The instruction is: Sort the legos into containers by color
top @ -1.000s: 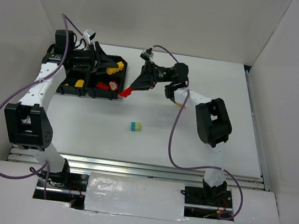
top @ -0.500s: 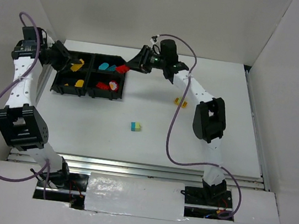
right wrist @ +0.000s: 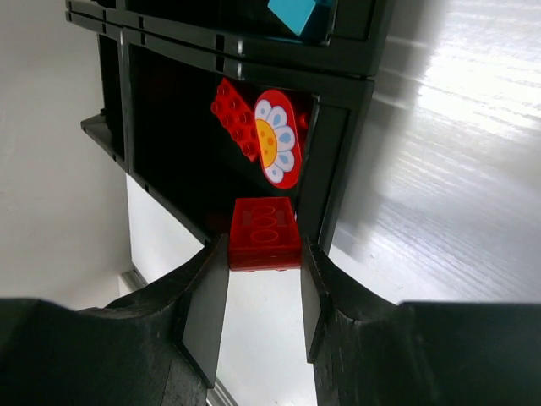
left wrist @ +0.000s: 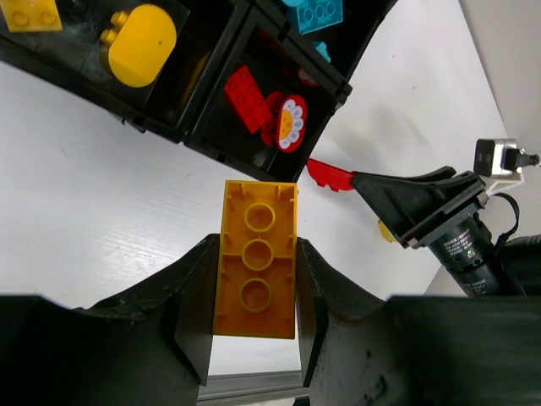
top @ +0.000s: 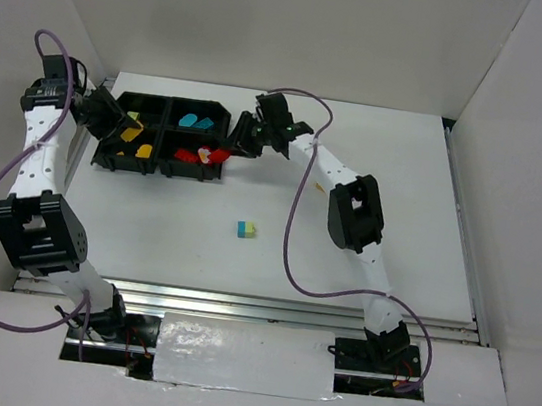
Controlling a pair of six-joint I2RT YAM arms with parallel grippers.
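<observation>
Legos (top: 190, 121) partly fill the black tray (top: 166, 134); at its left edge the left gripper (left wrist: 255, 245) clamps a yellow brick (left wrist: 255, 279), the right gripper (right wrist: 264, 254) pinches a red brick (right wrist: 265, 230) by the red compartment (right wrist: 331, 161), and a teal-green brick (top: 245, 229) lies apart.

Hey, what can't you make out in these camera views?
Left wrist: teal brick cut off by the top edge; small yellow piece mostly hidden behind the right gripper.
Right wrist: teal piece cut off by the top edge.
Top: yellow brick in the left gripper too small to show its shape.
</observation>
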